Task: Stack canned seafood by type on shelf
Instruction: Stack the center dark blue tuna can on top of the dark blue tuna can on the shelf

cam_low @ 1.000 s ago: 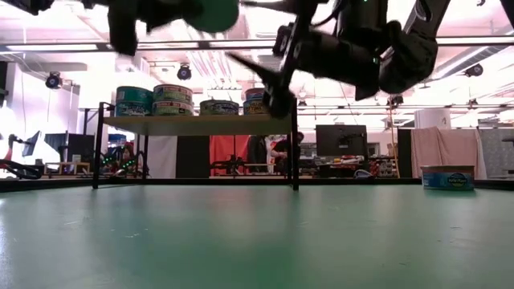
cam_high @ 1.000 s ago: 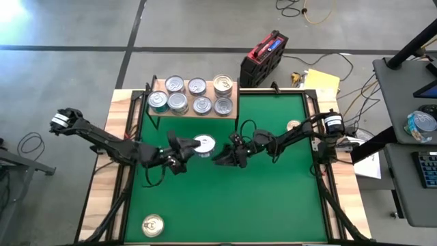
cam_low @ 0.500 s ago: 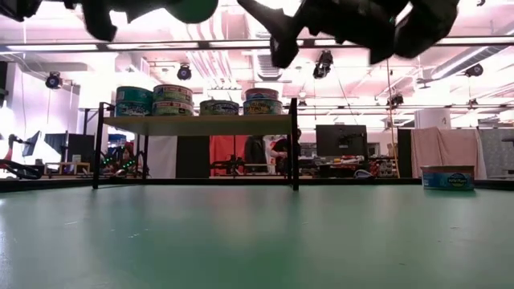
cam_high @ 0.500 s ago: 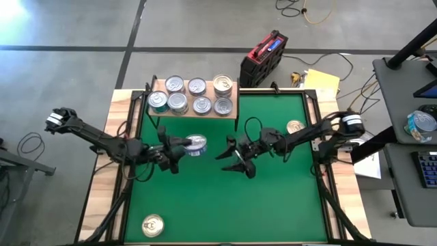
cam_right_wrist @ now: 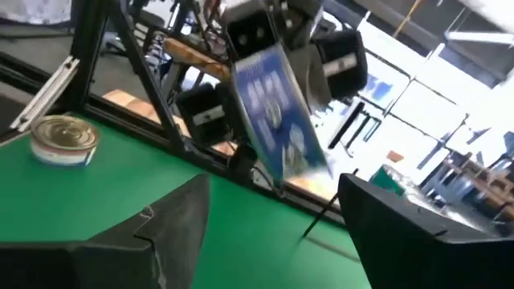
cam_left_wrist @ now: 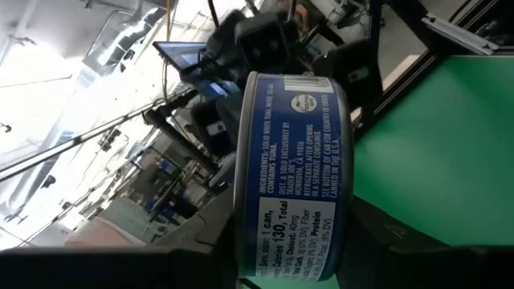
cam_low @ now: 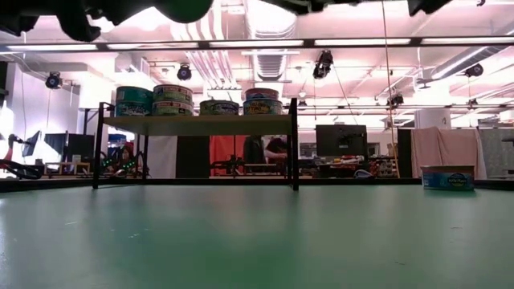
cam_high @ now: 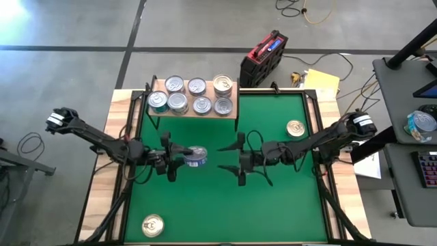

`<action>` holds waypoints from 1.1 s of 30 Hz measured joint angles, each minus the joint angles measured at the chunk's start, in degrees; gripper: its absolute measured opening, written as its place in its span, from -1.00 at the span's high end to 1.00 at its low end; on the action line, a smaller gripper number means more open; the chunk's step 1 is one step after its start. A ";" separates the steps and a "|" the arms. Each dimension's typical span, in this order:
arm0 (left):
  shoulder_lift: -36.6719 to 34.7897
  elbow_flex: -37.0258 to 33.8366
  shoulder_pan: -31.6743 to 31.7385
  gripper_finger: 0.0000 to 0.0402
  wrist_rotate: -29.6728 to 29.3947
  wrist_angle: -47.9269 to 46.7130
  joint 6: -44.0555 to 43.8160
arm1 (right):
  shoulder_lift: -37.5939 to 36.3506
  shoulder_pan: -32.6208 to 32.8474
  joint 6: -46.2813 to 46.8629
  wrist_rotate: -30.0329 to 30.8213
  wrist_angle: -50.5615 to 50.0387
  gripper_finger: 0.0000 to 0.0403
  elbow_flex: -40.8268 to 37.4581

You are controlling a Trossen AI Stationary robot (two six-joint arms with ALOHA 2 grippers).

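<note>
Blue-labelled and round, a flat tuna tin is pinched edge-on between the jaws of the left gripper, turned so its printed side wall shows in the left wrist view and its silver lid faces up. The dark left arm reaches in low from the worktop's left edge, stretched almost level, its wrist rolled so the jaws lie across the tin's two flat faces, held up off the green mat.

Facing it, just beyond the tin, the right gripper hangs with its jaws spread wide and nothing between them; its two dark fingers frame the held tin well ahead of their tips. The right arm comes in from the worktop's right edge, likewise stretched long and low, bent slightly at the elbow.

Behind the left jaws, past the held tin, stands the small light-wood shelf on thin black legs, carrying round tins in two rows; from the low view some of them are teal-sided and doubled up. Behind the right jaws, beside that arm's forearm, a gold-topped tin rests on the mat. Another gold-topped tin lies on the mat well apart from the left jaws, near the worktop's front-left corner.
</note>
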 joint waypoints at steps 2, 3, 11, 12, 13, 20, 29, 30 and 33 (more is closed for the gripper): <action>0.72 -0.02 0.04 0.38 0.05 0.70 -0.01 | 0.71 0.32 -1.45 0.57 -0.85 -0.36 2.09; 1.23 -0.02 0.04 0.38 0.28 1.44 -0.03 | 0.81 0.32 -1.90 0.63 -1.91 -0.39 3.16; 7.23 0.73 0.15 0.38 0.52 6.68 0.01 | 4.37 0.16 -4.16 0.76 -11.93 -0.53 11.12; 7.88 0.85 0.22 0.38 0.43 7.36 0.05 | 4.69 0.16 -4.35 0.74 -12.96 -0.53 11.84; 8.21 0.85 0.22 0.38 0.08 7.65 0.08 | 5.24 0.16 -4.62 0.78 -13.45 -0.53 12.66; 10.05 0.85 0.26 0.38 -0.53 10.69 0.07 | 7.33 0.16 -6.32 0.74 -16.73 -0.39 16.15; 10.98 0.85 0.31 0.38 -2.02 10.64 -0.33 | 8.00 0.16 -8.26 0.82 -16.65 0.17 16.61; 11.06 0.85 0.31 0.37 -1.96 10.68 -0.85 | 7.98 0.16 -9.10 0.56 -16.96 0.25 16.61; 11.23 0.85 0.26 0.16 -3.30 10.74 -1.01 | 7.98 0.16 -9.19 0.99 -16.97 0.35 16.54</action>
